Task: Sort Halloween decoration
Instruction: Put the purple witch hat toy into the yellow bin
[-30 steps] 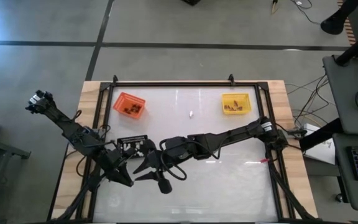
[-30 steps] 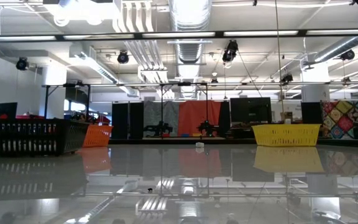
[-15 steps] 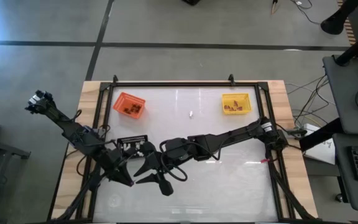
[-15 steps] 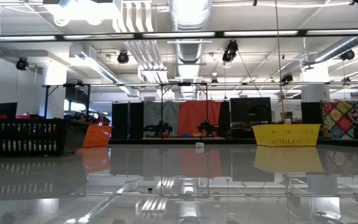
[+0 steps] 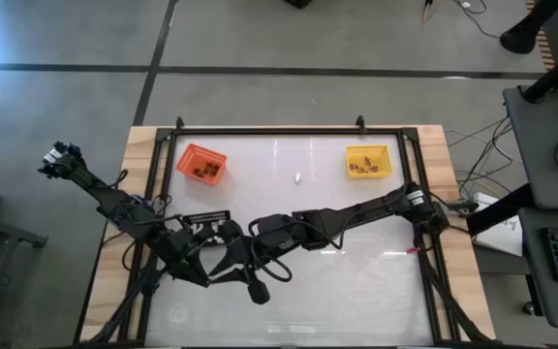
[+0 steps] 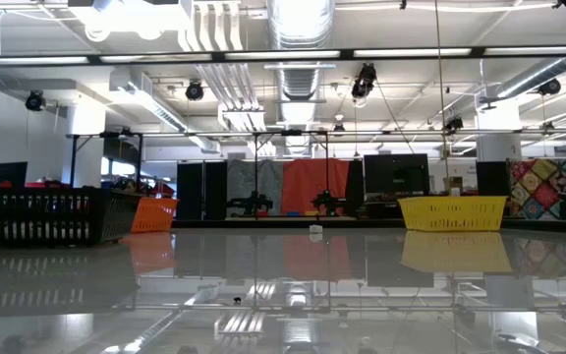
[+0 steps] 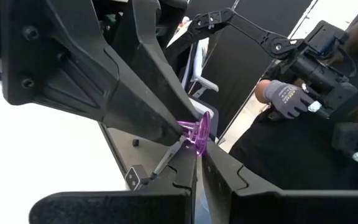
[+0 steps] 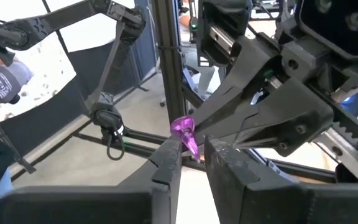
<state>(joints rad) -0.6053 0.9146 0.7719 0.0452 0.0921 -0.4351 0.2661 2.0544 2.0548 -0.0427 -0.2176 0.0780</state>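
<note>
Both grippers, left (image 5: pixel 211 274) and right (image 5: pixel 229 264), meet tip to tip near the table's front-left, pinching one purple trinket (image 8: pixel 184 130); orange tray (image 5: pixel 201 163) and yellow tray (image 5: pixel 367 161) hold brown bits, white trinket (image 5: pixel 298 177) lies between.

Orange tray (image 5: pixel 201 163) far left, yellow tray (image 5: pixel 367 161) far right, black tray (image 5: pixel 205 223) near left, gloved hand (image 7: pixel 284 99) beyond the table (image 5: pixel 356 281)

The white counter (image 5: pixel 356 281) sat in a black frame on a wooden base. On it lay an orange tray (image 5: pixel 201 163), a yellow tray (image 5: pixel 367 161), a black tray (image 5: pixel 204 222) and one small white trinket (image 5: pixel 297 177) between the coloured trays.
</note>
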